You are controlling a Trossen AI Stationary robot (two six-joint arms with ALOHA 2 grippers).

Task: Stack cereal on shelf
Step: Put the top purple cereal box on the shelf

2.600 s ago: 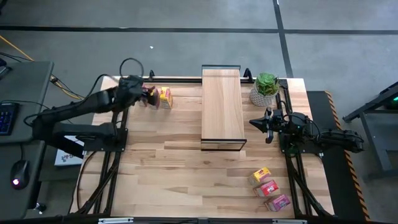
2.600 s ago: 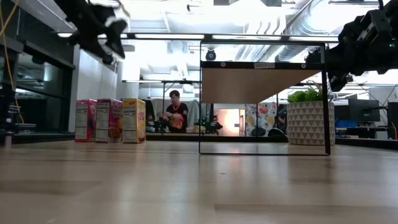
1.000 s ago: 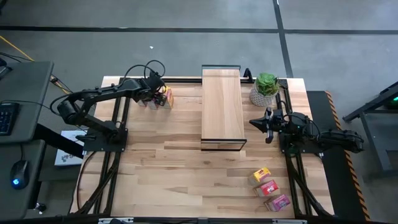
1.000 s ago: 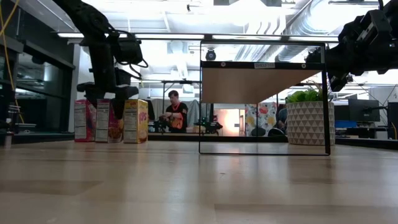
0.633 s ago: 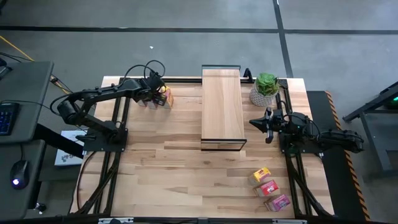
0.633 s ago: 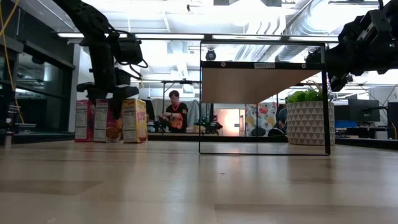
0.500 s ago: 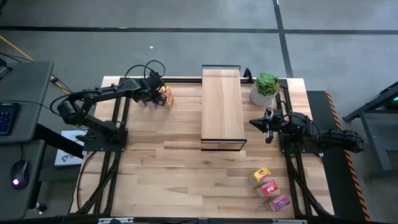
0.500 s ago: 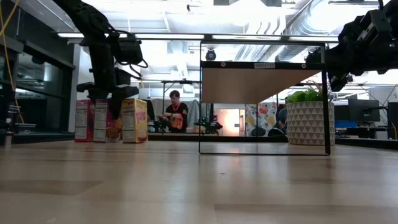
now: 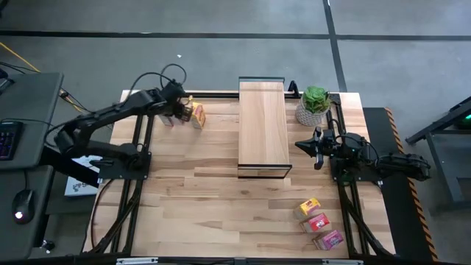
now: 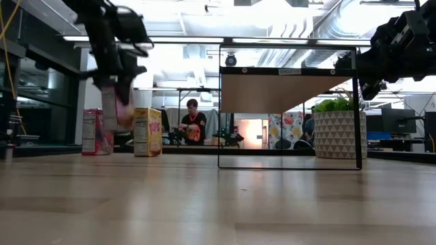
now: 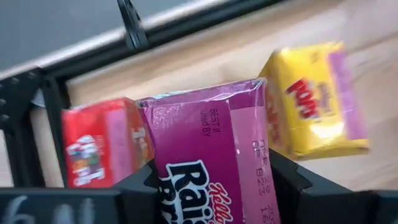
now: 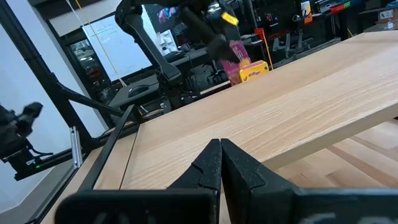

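My left gripper (image 9: pixel 181 111) hangs at the table's far left, shut on a pink cereal box (image 11: pixel 208 155) that shows blurred in the low view (image 10: pixel 116 112). A red cereal box (image 10: pixel 92 131) and a yellow one (image 10: pixel 148 131) stand upright on the tabletop on either side of it. The shelf (image 9: pixel 263 126), a light-wood board on a dark frame, stands at the table's middle. My right gripper (image 9: pixel 309 146) waits shut at the right, level with the shelf top (image 12: pixel 280 124). My left gripper pinches the pink box between its two fingers (image 11: pixel 287 182), one on each side of the box near its top end (image 11: pixel 249 124). The fingers come from above, slanting down. The box hangs roughly upright, lifted clear of the tabletop.
Three more cereal boxes, yellow (image 9: pixel 308 207), red (image 9: pixel 316 222) and pink (image 9: pixel 329 239), lie at the near right. A green potted plant (image 9: pixel 315 103) stands at the far right beside the shelf. Bare planks stretch across the near left.
My left gripper has taken hold of the pink box and risen. The box has come up from between the red and yellow boxes, clear of the table. Those two boxes have stayed where they stood.
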